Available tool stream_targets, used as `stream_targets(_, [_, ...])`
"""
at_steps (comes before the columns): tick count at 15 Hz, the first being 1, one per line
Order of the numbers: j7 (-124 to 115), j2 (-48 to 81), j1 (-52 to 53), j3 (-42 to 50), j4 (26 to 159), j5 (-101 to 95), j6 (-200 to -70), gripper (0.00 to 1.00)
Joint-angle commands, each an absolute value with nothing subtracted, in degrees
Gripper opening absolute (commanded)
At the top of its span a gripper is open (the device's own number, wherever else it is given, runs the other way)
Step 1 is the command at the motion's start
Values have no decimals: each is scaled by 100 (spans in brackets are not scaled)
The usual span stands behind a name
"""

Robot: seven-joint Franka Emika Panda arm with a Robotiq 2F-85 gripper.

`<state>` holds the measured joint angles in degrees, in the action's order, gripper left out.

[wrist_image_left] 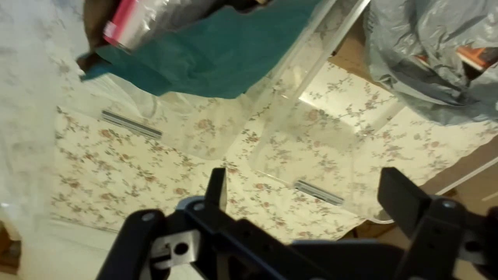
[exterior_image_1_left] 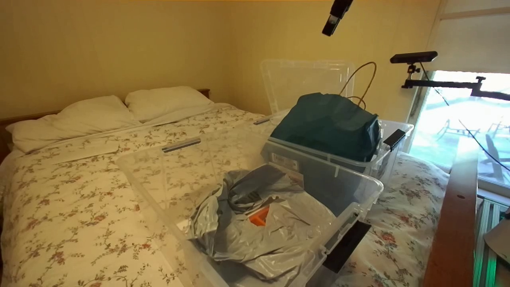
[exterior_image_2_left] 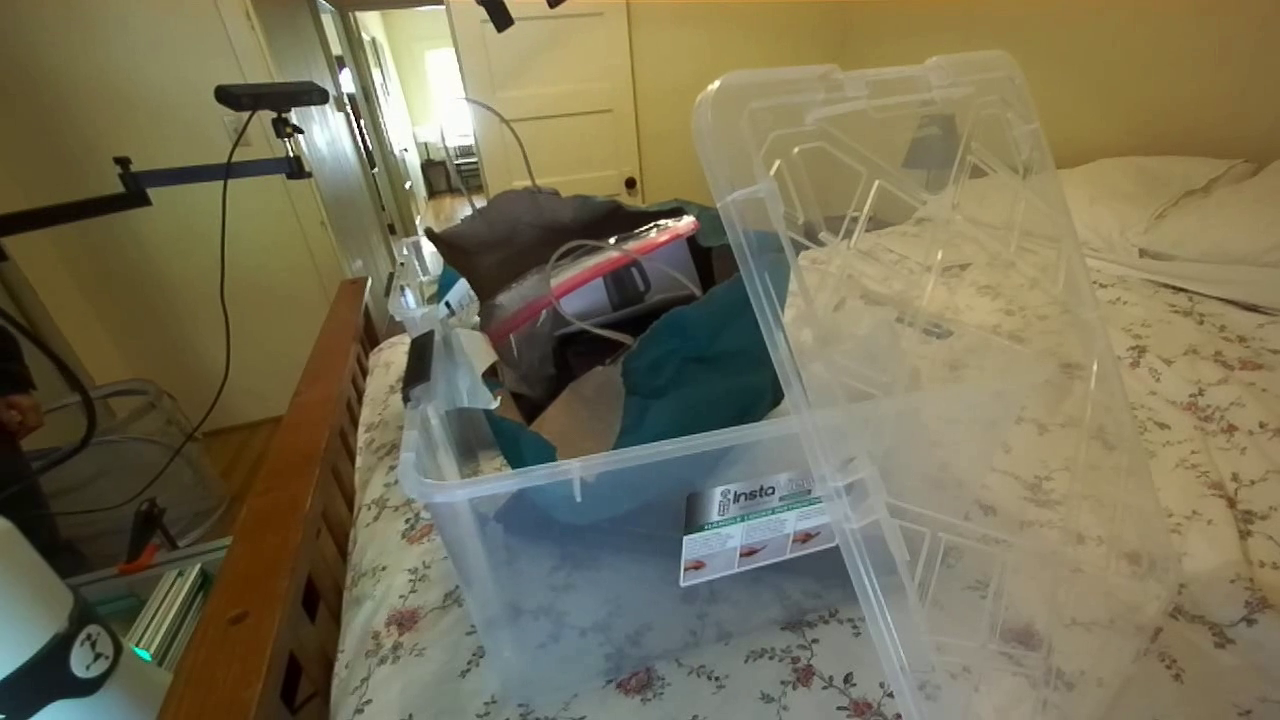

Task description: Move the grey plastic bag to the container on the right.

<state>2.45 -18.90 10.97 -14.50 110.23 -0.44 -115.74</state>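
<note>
"Count for me, starting from the teal bag (exterior_image_1_left: 324, 127)."

"One of those, stuffed into a clear box (exterior_image_2_left: 590, 580). Just beside it sits another clear box (exterior_image_1_left: 330, 187), so two boxes. One lid (exterior_image_2_left: 960, 370) stands tilted across the teal bag from that second box. Two pillows (exterior_image_1_left: 167, 105) lie well apart from the teal bag, on the same floral surface (exterior_image_1_left: 79, 207)."

"And the grey plastic bag (exterior_image_1_left: 295, 231)?"

"One, crumpled inside the box beside the teal bag's. Something orange (exterior_image_1_left: 259, 217) peeks out of it."

"What about the hand (wrist_image_left: 302, 181)?"

"Released, spread wide, the surface showing through the gap. In both exterior views it's up high, above the teal bag's level."

"Edges and room to move?"

"The teal bag bulges over its own box's rim. Both boxes' rims run close alongside; whether they touch, I can't tell. The wrist view shows some room in the teal bag's box, between the bag and the end wall nearest the pillows. On the teal bag's side away from the pillows, a wooden rail (exterior_image_1_left: 452, 227) runs along the surface's edge."
</note>
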Motion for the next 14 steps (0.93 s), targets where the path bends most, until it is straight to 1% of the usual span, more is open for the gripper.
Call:
stream_targets(1, [736,-932,1416,-1729,10221,-252,-11493,100])
stream_targets(3, [1043,-545,1544,-1844,9927,-382,-11315,100])
stream_targets(4, [713,-1080,1506,-1746,10459,-198,-11540,100])
stream_targets(6, [863,-740,1581,-1803,10259,-268,-11539,100])
stream_targets(9, [957,-585,1579,-1795,10107,-283,-11503,100])
stream_targets(14, [1565,455,1947,-2044,9622,181,-11703,100])
